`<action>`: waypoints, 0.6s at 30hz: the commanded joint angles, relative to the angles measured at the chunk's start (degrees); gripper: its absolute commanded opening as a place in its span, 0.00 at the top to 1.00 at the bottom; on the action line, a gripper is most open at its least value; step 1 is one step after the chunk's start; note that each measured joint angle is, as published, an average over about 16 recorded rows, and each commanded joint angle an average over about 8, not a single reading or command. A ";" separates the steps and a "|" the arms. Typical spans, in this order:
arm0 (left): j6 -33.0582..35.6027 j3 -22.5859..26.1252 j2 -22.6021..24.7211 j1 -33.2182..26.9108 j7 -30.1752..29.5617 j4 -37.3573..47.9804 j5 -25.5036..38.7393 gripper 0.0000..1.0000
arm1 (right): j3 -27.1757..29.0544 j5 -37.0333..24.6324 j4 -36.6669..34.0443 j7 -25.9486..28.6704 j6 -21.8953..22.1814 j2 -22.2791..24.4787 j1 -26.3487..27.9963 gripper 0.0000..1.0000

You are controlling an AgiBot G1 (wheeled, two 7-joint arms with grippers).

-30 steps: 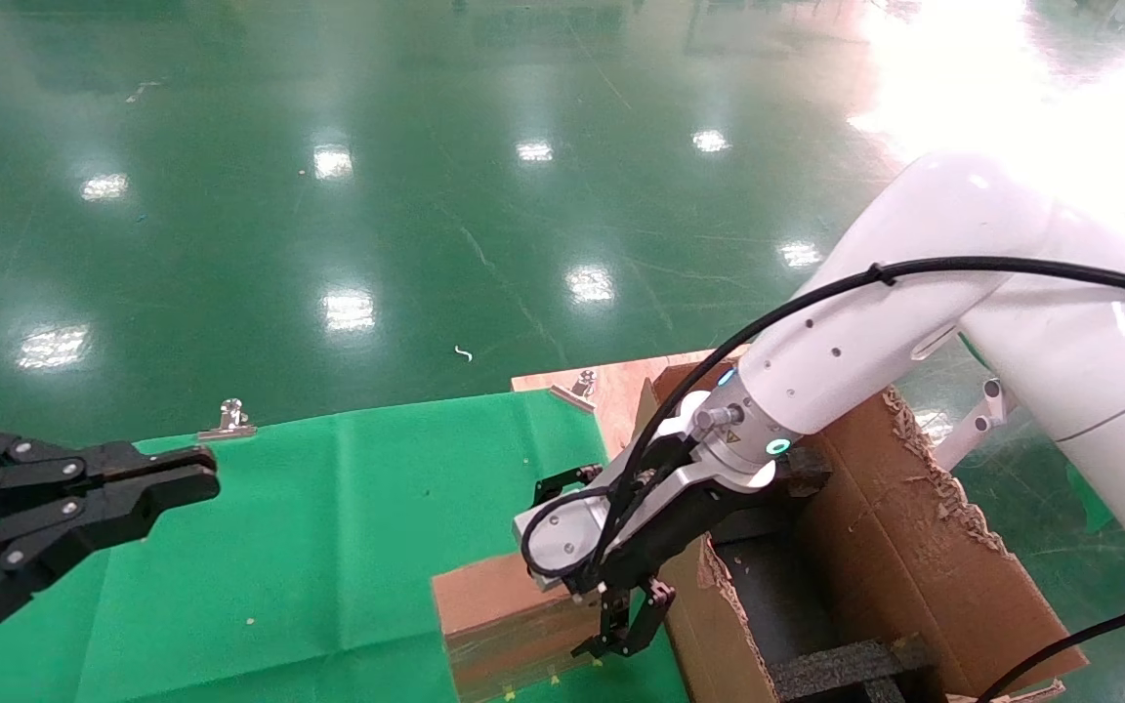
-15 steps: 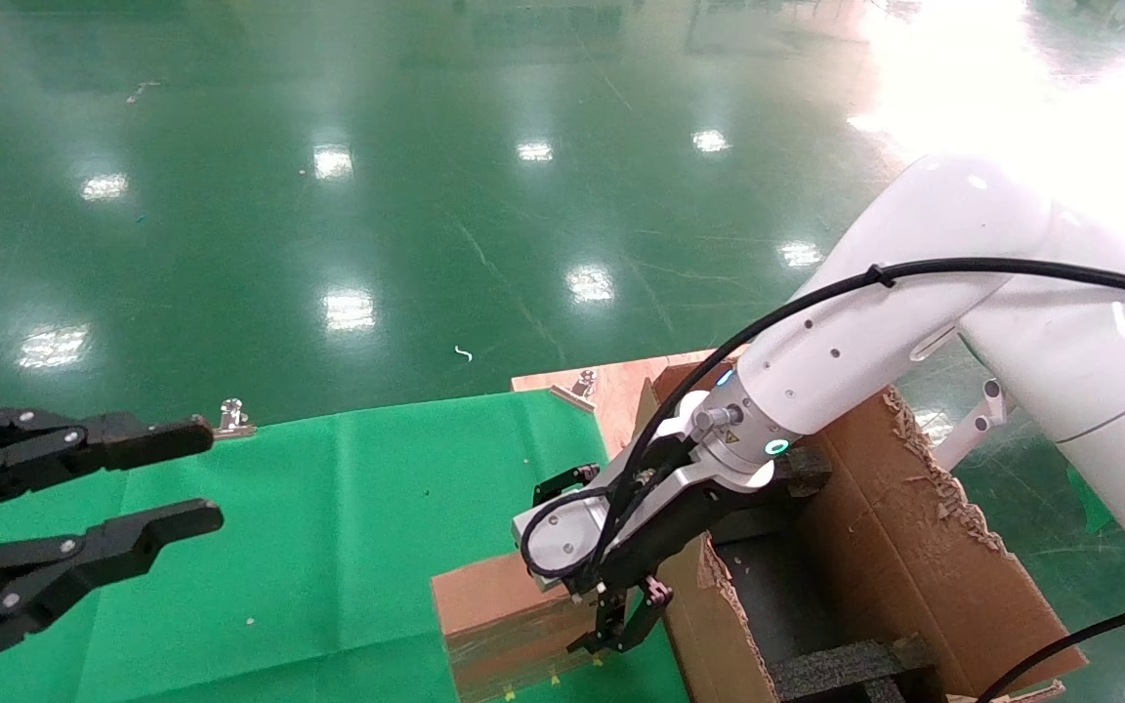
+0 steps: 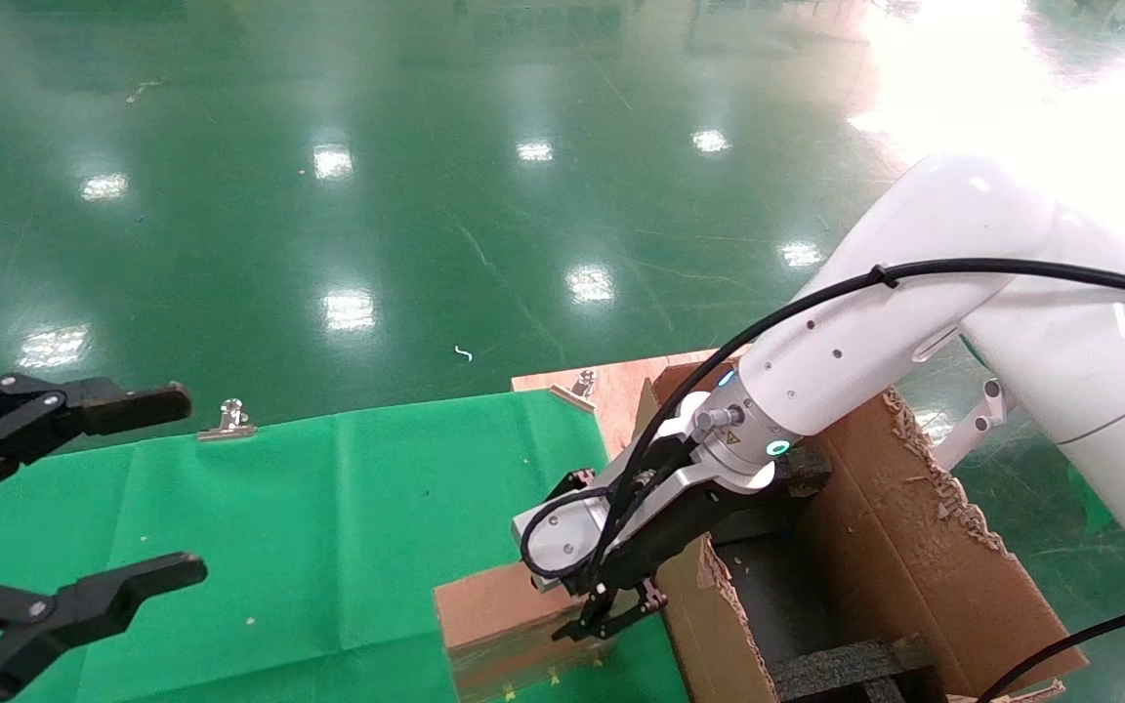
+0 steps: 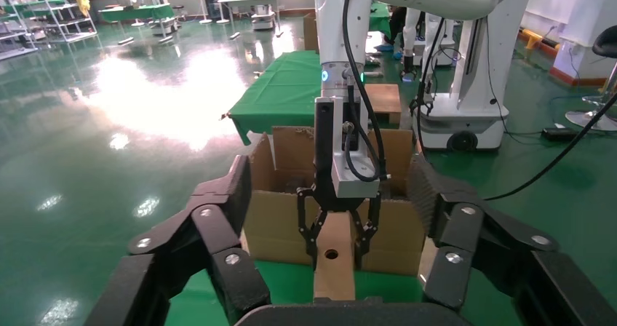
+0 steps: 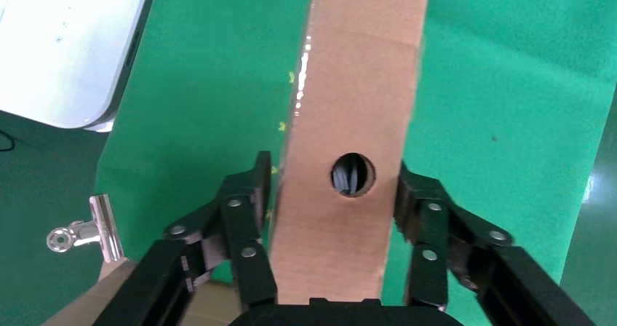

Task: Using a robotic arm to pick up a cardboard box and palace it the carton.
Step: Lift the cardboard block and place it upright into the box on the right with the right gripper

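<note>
The slim brown cardboard box [image 3: 504, 615] runs off the head view's lower edge, its near end unseen. The white robotic arm's black gripper [image 3: 611, 617] covers one corner. The large torn brown carton [image 3: 904, 547] is cut there too, its floor mostly hidden.

Overall light: bright and even; you get clear colour on the green cloth [image 3: 328, 508]
Source: overhead lamps, which you see mirrored as pale patches across the glossy floor [image 3: 348, 225]
Glare: you lose the head view's upper right corner to a white blowout; a second washed-out patch lies on the floor in the left wrist view
Tape sheen: a thin bright streak runs along the cardboard box [image 5: 349, 144]
Shadows: soft and faint
Focus: your nearest finger links in both wrist views look slightly soft
</note>
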 commanded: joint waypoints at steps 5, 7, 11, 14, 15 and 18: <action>0.00 0.00 0.00 0.00 0.00 0.00 0.00 0.00 | 0.06 0.06 0.03 0.03 -0.03 0.02 -0.04 1.00; 0.00 0.00 0.00 0.00 0.00 0.00 0.00 0.00 | 0.07 0.07 0.03 0.04 -0.04 0.03 -0.05 1.00; 0.00 0.00 0.00 0.00 0.00 0.00 0.01 0.00 | 0.10 0.08 0.02 0.05 0.04 0.08 -0.03 1.00; 0.00 0.00 0.00 0.00 0.00 0.00 0.01 0.00 | 0.36 0.62 -0.20 0.01 0.08 0.33 0.29 1.00; 0.00 0.00 0.00 0.00 0.00 0.00 0.01 0.00 | 0.52 0.93 -0.39 -0.06 0.03 0.48 0.62 1.00; 0.00 0.00 0.00 0.00 0.00 0.00 0.00 0.00 | 1.10 2.36 -1.60 -0.42 -0.33 1.07 2.49 1.00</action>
